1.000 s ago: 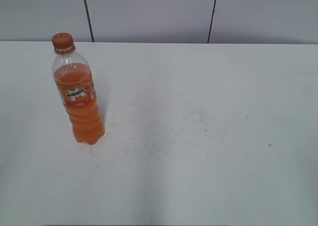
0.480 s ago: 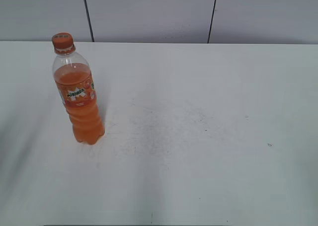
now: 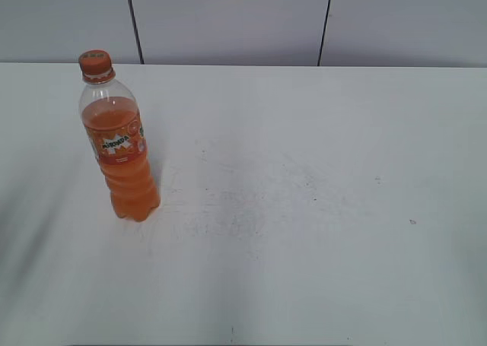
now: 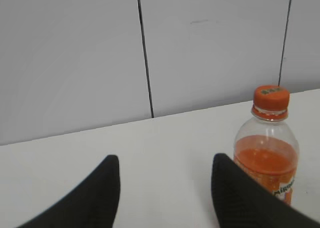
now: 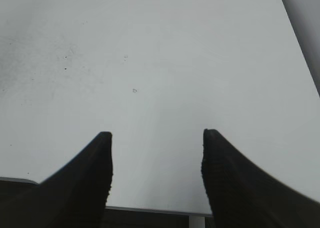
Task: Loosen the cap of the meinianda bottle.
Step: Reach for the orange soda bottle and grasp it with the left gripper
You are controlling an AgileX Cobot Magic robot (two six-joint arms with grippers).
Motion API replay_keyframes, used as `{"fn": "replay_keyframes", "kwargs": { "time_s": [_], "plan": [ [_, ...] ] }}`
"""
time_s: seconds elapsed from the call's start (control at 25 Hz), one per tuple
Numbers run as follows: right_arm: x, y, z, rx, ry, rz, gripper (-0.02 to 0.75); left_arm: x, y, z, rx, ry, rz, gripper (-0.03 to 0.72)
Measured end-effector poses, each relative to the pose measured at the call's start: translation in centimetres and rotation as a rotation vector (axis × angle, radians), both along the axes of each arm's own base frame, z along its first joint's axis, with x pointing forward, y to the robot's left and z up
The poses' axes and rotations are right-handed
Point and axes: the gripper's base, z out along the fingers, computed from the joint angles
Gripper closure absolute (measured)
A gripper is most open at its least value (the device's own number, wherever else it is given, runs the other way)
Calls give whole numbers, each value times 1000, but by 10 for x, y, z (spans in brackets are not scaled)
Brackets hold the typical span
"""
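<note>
While nothing has hold of it yet, the meinianda bottle stands upright at the left of the desk, its cap screwed on. Seen from its wrist, the left gripper gapes wide and empty, bottle at lower right. The right gripper is likewise spread over bare desk. This looks like the approach; next, one must steady the body, the other pinch the cap.
</note>
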Motion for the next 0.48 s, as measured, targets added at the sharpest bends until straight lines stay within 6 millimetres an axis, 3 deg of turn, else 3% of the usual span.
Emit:
{"fn": "replay_keyframes", "kwargs": {
  "time_s": [0.16,0.32,0.48],
  "plan": [
    [0,0,0,0,0,0,307,0,-1,-12,41,26,-15,290],
    [0,0,0,0,0,0,307,6,-3,-23,45,61,-27,90],
    [0,0,0,0,0,0,307,18,-9,-32,65,101,-71,44]
  ]
}}
